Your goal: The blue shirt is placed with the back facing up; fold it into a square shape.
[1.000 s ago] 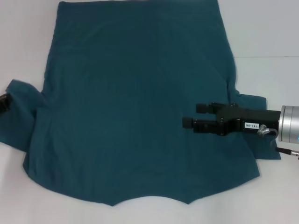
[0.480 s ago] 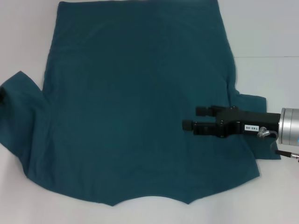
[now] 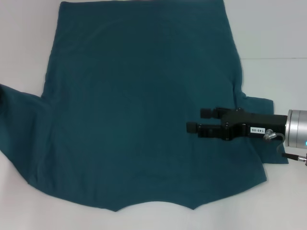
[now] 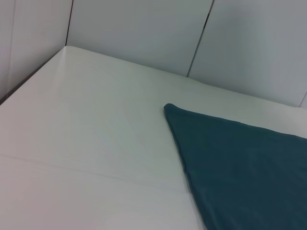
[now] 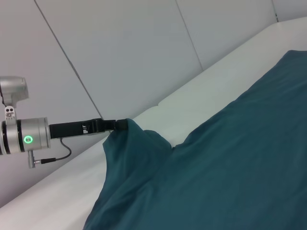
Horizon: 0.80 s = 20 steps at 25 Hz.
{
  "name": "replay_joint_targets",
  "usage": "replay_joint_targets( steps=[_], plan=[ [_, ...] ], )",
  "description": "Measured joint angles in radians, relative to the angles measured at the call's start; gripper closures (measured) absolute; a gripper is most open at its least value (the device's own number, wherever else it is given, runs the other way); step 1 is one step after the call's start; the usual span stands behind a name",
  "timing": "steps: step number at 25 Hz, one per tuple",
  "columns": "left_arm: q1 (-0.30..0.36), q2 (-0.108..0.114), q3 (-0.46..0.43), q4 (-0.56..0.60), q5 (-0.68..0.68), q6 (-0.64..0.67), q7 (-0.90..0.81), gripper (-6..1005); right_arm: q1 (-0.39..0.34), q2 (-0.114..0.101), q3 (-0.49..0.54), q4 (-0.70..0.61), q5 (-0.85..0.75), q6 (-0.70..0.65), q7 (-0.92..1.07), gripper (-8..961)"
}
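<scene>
— Where's your right pincer [image 3: 196, 120]?
— It reaches in from the right, arm level, pointing left, its two fingers [image 3: 194, 127] parallel with a gap between them, nothing held.
— And your left pincer [image 5: 122, 125]?
— Out at the far left, raised, closed on the lifted sleeve of the blue shirt [image 3: 139, 105].

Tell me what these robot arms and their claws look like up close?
The right gripper is matte black and boxy with two slim fingers, a small white label with digits on its side, a silver cylindrical wrist and a thin cable. The left gripper is similar: a black body, a silver wrist with a glowing green ring and a dangling cable.
</scene>
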Motion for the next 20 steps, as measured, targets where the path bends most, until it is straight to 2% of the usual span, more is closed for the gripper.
replay_joint_targets(
  steps=[8, 20],
  plan=[
    [0.002, -0.01, 0.038, 0.002, 0.0, 0.03, -0.009, 1001, 0.0, 0.0, -0.003, -0.001, 0.0, 0.004, 0.0, 53],
    [0.005, -0.013, 0.063, 0.018, -0.009, 0.28, -0.027, 1000, 0.002, -0.002, -0.004, -0.007, -0.003, 0.001, 0.0, 53]
  ],
)
